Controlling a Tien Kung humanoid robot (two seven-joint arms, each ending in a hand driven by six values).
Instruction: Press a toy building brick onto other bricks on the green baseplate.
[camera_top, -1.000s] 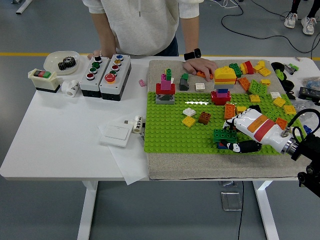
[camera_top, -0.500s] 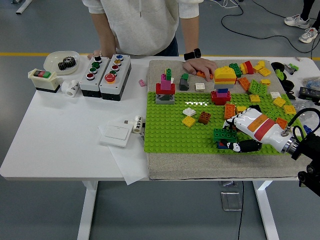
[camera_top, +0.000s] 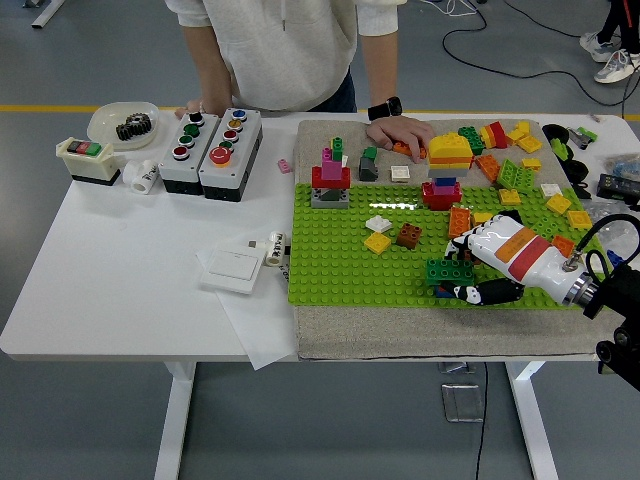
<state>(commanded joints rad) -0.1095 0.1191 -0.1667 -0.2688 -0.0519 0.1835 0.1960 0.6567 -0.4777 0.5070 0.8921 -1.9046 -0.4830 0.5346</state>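
Resting in white bowl (camera_top: 105, 124) — black gear (camera_top: 133, 125), table's far-left corner.

Glossy plastic baseplate (camera_top: 340, 260), rough matt cloth mat (camera_top: 400, 340)

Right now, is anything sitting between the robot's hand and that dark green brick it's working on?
Nothing visible does. The right hand is already at the dark green toy brick near the front edge of the bright green studded baseplate.
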